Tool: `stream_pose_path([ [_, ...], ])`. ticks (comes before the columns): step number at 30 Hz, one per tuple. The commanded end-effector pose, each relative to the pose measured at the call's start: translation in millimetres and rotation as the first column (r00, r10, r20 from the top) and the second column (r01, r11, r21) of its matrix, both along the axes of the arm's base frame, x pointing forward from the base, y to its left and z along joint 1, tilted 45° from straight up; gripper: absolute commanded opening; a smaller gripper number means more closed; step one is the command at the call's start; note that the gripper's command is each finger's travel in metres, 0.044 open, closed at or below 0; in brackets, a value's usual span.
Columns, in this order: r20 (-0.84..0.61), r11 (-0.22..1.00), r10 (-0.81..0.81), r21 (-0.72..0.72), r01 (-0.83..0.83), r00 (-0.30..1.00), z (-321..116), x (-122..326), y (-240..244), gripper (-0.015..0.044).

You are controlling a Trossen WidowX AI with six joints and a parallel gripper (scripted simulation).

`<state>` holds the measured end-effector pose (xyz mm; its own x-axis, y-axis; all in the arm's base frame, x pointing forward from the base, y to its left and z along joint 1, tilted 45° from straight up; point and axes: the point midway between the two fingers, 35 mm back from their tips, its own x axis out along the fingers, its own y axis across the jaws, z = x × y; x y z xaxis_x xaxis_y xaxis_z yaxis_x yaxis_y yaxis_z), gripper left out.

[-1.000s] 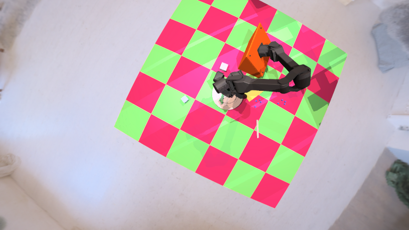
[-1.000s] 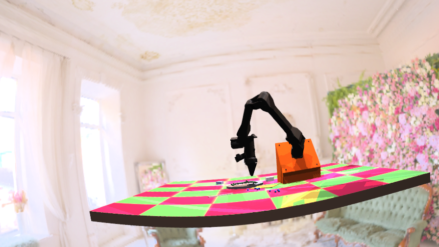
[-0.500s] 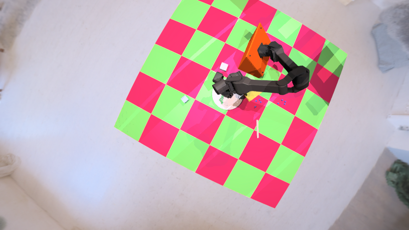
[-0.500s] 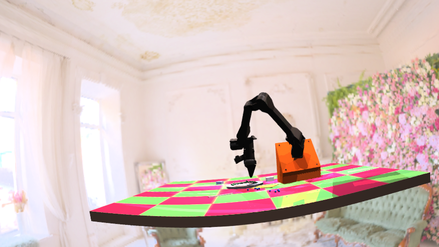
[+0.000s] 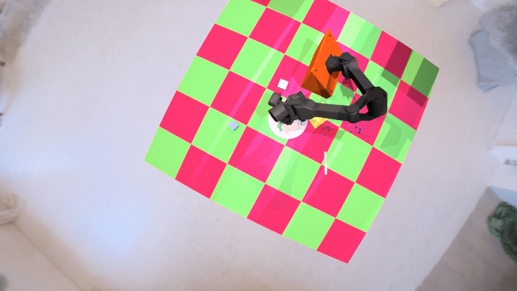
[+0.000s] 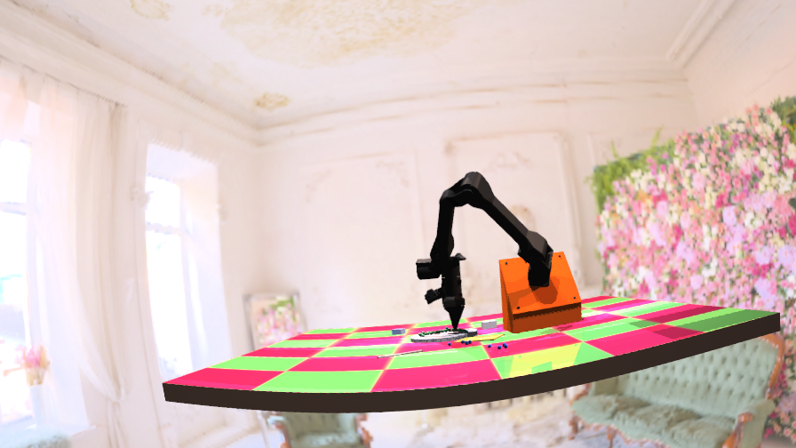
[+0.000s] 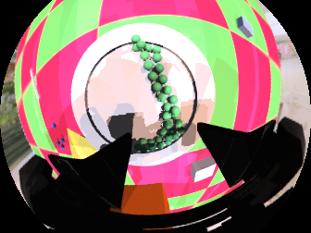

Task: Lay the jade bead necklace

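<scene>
Necklace of jade beads [image 5: 279, 126] [image 7: 163, 88] lies bunched in a doubled strand across the round bead board [image 5: 288, 133] [image 6: 418, 337] [image 7: 83, 88], meeting its dark groove only at the ends. My gripper [image 6: 456, 327] [image 7: 165, 131] points down at it, fingers apart with nothing between them. Close by I see a yellow sheet [image 5: 316, 122] [image 6: 485, 338] [image 7: 80, 142], blue beads [image 5: 326, 129] [image 6: 499, 346] [image 7: 60, 142] (loose, easily nudged) and a white block [image 5: 283, 84] [image 6: 489, 324] [image 7: 204, 170]. Well apart lies a pale stick [image 5: 325, 163] [image 6: 399, 354] [image 7: 34, 83].

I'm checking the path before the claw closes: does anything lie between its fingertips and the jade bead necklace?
Nothing visible in the wrist view between the claw and the necklace.
</scene>
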<state>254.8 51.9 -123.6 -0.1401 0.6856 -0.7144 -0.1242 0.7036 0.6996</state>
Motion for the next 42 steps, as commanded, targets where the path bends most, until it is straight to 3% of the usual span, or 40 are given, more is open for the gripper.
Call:
stream_pose_path([
  [1,-0.015,1.000,-0.004,0.007,0.005,1.000,-5.5,-5.5,6.3,0.0380],
  [8,-0.016,1.000,-0.005,0.007,0.005,1.000,-6.2,-5.8,7.0,0.0380],
  [20,-0.008,1.000,0.000,0.002,0.000,1.000,-5.3,-3.5,5.4,0.0065],
  [30,-0.008,1.000,0.000,0.002,0.000,1.000,-5.3,-3.5,5.4,0.0000],
  [42,-0.008,1.000,0.000,0.002,0.000,1.000,-5.3,-3.5,5.4,0.0000],
])
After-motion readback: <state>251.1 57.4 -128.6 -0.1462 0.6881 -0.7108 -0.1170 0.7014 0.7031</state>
